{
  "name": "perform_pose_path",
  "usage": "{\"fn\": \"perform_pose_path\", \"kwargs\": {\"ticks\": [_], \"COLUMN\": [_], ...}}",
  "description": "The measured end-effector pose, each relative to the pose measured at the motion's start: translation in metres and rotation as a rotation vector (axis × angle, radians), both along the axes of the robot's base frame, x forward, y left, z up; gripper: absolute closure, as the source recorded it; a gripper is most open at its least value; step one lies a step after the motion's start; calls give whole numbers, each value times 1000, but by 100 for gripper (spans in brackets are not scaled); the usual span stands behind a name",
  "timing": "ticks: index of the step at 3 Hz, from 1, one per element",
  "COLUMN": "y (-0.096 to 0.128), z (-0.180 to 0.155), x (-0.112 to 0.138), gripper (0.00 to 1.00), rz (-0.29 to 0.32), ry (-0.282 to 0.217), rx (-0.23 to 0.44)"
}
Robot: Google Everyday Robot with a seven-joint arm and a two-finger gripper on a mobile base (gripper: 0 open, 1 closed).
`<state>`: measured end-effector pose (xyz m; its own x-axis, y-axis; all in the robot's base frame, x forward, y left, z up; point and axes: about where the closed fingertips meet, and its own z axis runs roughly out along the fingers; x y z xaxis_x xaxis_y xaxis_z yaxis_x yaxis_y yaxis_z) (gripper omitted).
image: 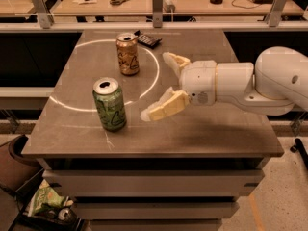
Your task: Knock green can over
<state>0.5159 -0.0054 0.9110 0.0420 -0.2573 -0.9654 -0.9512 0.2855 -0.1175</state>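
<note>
One glossy green can (109, 105) upright, cream pincer (155, 86) agape nearby

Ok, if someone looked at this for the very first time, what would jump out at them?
The big white arm reaching in from the right stands out most, its gripper spread open above the grey table. Just left of the gripper, the green can stands upright near the table's front, with nothing touching it. Farther back, a gold-brown can also stands upright.
</note>
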Motion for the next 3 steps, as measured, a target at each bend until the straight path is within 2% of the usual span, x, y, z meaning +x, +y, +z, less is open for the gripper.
{"fn": "perform_pose_path", "kwargs": {"ticks": [1,3], "y": [17,53], "z": [-8,-13], "x": [-1,-5], "gripper": [0,0], "rz": [40,110], "ry": [-3,38], "rx": [53,88]}}
